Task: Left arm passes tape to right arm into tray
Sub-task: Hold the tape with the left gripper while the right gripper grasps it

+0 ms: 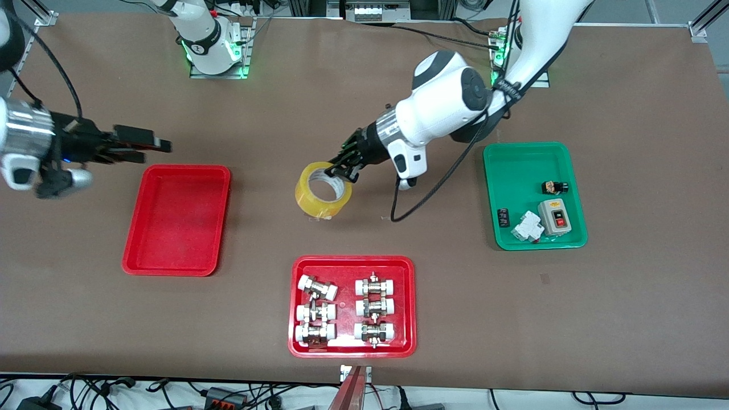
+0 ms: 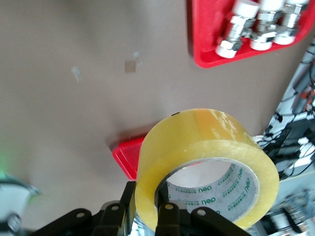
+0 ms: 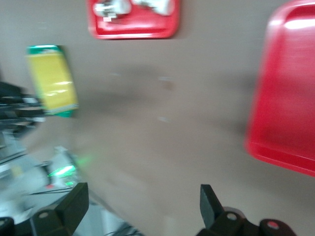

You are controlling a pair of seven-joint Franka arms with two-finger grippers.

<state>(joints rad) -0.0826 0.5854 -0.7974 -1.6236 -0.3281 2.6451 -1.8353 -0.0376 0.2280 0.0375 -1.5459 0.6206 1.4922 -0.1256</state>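
Brown tabletop (image 1: 626,313) lay beneath both arms. Left gripper (image 1: 342,166) was clenched on the tape (image 1: 323,189), one finger (image 2: 167,216) inside its core, roll held over mid-table. Right gripper (image 1: 149,144) hovered with fingers (image 3: 211,202) spread apart, well above the upper-left edge of the empty red tray (image 1: 176,219).

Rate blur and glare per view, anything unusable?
Front view: sharp, even light, soft shadows under the tape held in the left hand. Left wrist view: tape crisp, with glare on its yellowish surface. Right wrist view: heavy motion blur; the red tray and tape are smeared, and the right hand is open.
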